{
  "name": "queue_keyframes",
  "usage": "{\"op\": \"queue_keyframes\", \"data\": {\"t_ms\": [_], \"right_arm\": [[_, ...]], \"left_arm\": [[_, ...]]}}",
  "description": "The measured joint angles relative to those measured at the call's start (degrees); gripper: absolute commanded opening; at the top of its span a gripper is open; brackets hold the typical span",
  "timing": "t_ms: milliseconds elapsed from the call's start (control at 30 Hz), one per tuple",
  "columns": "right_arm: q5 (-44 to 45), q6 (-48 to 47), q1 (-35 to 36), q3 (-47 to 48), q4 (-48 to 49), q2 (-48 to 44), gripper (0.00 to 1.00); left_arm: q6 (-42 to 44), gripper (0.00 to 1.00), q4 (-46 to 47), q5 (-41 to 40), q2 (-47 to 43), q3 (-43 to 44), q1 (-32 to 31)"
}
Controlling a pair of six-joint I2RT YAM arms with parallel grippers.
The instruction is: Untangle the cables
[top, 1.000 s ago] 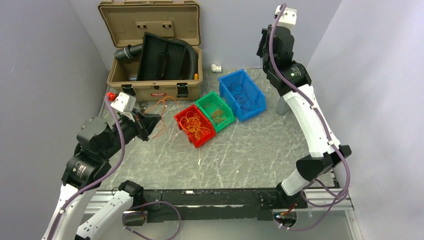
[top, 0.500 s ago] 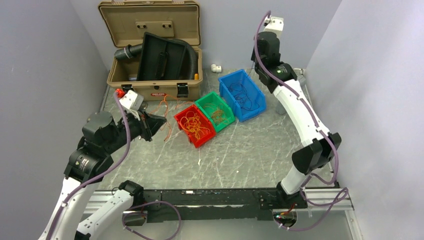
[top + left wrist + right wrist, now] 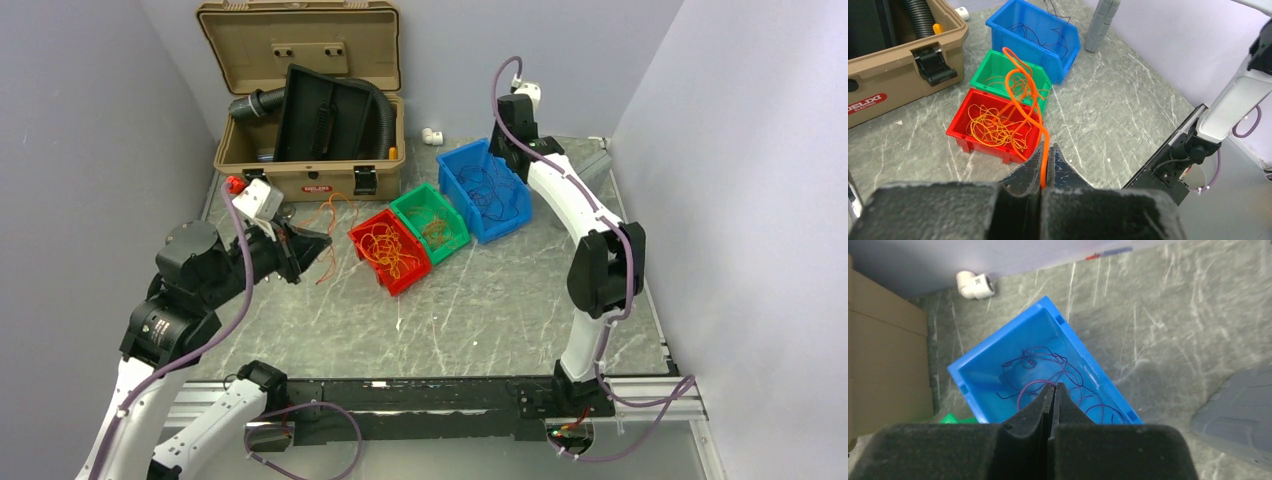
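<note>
My left gripper [image 3: 1046, 150] is shut on an orange cable [image 3: 1020, 85] that loops up from its tips over the bins. In the top view this gripper [image 3: 322, 243] hangs left of the red bin [image 3: 372, 262], with orange cables [image 3: 335, 212] trailing to the table. More orange cables [image 3: 990, 127] lie tangled in the red bin. My right gripper [image 3: 1054, 385] is over the blue bin [image 3: 998, 340], shut on the end of a purple cable [image 3: 1020, 395]. Several thin purple cables [image 3: 1068, 365] lie in that bin.
A green bin [image 3: 408, 205] with thin wires sits between the red bin and the blue bin [image 3: 460, 158]. An open tan toolbox [image 3: 300, 180] holding a black hose stands at the back left. A white fitting [image 3: 432, 135] lies by the back wall and a grey block [image 3: 1243, 420] right of the blue bin.
The right arm has swung left and down from high at the back to just over the blue bin. The left gripper has shifted slightly right with the orange cable still in it.
</note>
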Motion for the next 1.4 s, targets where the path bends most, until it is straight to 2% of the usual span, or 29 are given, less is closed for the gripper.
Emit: {"op": "queue_keyframes", "data": {"t_ms": [33, 67, 100, 133, 167, 200, 333, 500, 600, 800, 933, 1133, 1400], "right_arm": [[-1.5, 0.9, -0.9, -0.1, 0.0, 1.0, 0.0], [-3.1, 1.6, -1.6, -0.1, -0.1, 1.9, 0.04], [-5.1, 2.1, -2.3, 0.0, -0.2, 3.2, 0.14], [-7.3, 2.6, -3.0, 0.5, -0.8, 4.7, 0.36], [-8.8, 2.9, -3.6, 1.3, -1.7, 6.2, 0.5], [-10.1, 3.2, -4.0, 2.3, -2.6, 7.8, 0.57], [-13.5, 2.7, -4.2, 2.7, -5.3, 9.1, 0.71], [-15.1, 2.1, -3.8, 0.5, -6.1, 1.8, 0.8], [-15.8, 1.8, -3.8, -3.9, -5.7, -7.4, 0.84], [-16.5, 1.8, -3.8, -14.9, -2.9, -25.2, 0.86], [-15.9, 1.9, -3.8, -20.3, -2.4, -32.8, 0.86], [-13.4, 1.9, -3.8, -23.5, -2.3, -39.3, 0.86], [-11.5, 1.9, -3.8, -23.6, -2.3, -40.6, 0.87]], "left_arm": [[0.0, 0.0, 0.0, 0.2, 0.1, 0.0, 0.0], [0.0, 0.0, -0.1, 0.5, 0.2, 0.0, 0.0], [0.0, 0.0, -0.1, 0.5, 0.6, 0.1, 0.0], [0.0, 0.0, -0.1, 0.5, 1.0, 0.2, 0.0], [0.1, 0.0, -0.3, 0.5, 1.7, 0.4, 0.0], [0.3, 0.0, -0.7, 0.5, 2.8, 0.8, 0.0], [1.1, 0.0, -1.0, 0.5, 8.1, 2.0, 0.0], [0.7, 0.0, -0.7, 0.5, 14.0, 2.0, 0.0], [-0.5, 0.0, 0.1, 0.5, 17.6, 2.4, 0.0], [-2.9, 0.0, 1.7, 0.2, 25.3, 5.0, -1.8], [-4.6, 0.0, 2.7, -1.2, 30.6, 8.0, -4.9], [-7.7, 0.0, 2.8, -4.7, 38.8, 14.4, -8.8], [-11.0, 0.0, 2.1, -9.1, 50.1, 23.4, -11.8]]}}
